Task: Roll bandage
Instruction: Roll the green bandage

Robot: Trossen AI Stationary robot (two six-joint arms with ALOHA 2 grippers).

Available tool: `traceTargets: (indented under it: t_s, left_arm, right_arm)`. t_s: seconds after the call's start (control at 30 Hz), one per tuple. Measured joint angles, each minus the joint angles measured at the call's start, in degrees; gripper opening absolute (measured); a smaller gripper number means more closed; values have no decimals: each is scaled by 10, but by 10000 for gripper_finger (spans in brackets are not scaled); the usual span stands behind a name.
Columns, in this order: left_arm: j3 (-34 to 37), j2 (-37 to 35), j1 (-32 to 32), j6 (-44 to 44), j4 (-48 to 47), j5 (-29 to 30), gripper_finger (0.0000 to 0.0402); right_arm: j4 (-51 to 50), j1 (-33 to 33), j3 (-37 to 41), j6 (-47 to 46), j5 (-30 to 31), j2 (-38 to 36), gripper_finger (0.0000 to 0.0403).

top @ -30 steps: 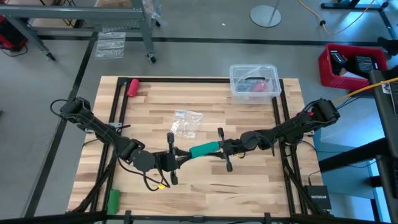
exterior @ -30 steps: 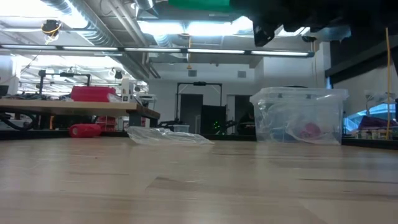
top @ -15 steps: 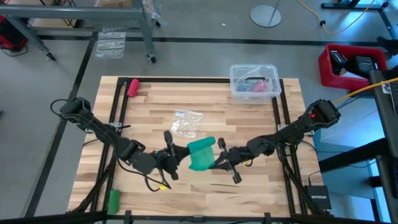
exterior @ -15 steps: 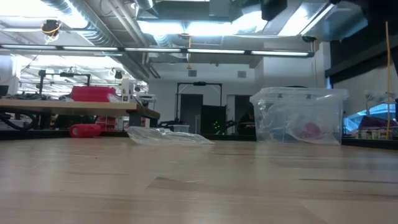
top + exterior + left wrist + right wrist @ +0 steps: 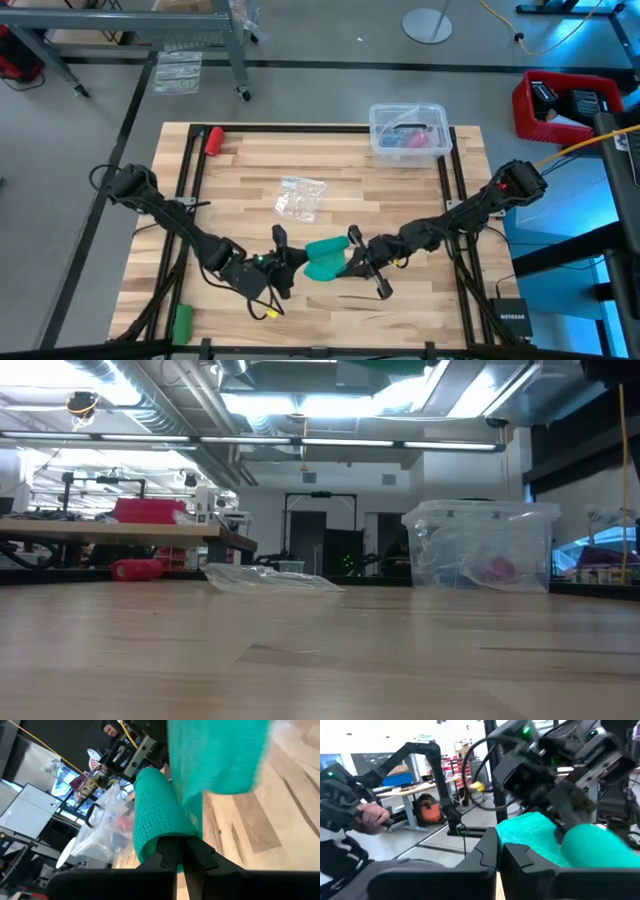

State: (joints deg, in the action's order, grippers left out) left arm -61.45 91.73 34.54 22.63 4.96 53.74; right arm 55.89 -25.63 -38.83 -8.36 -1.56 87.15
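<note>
Above the worktop [image 5: 400,310] near its front middle, the bandage [image 5: 325,258] hangs between both arms: left gripper [image 5: 285,262] and right gripper [image 5: 352,262] each pinch an end, probably partly rolled. Keep tension even, turn one end steadily.

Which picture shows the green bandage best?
The high view: the whole bandage hangs between the left tool and right tool. The wrist views show only close-up parts of it; the low view catches just a green sliver at its top edge.
</note>
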Motion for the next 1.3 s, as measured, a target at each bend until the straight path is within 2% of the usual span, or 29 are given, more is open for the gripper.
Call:
traceTargets:
  t_s: [0.17, 0.33, 0.53, 0.87, 1.0, 1.17, 1.3]
  left_arm:
    - [0, -6, 19, -2, -13, 48, 1]
    - [1, -8, 33, 1, -15, 70, 1]
    - [0, -2, 28, 2, -17, 49, 1]
    - [1, 2, 22, -16, -17, 28, 1]
    - [1, 2, 10, -93, -23, -2, 1]
    - [1, 6, -31, -233, -29, -91, 1]
    - [2, 22, -41, -261, -29, -108, 1]
  right_arm:
    - [5, 0, 0, 0, -1, 0, 5]
    - [-13, -9, 0, -3, 4, 4, 6]
    - [26, -13, -12, 11, 39, 4, 7]
    - [-25, 12, -38, 12, 140, 3, 7]
    - [-59, 12, -38, 12, 178, 3, 7]
    - [-137, 22, -39, 11, 222, 3, 8]
    - [-197, 31, -39, -6, 264, 3, 8]
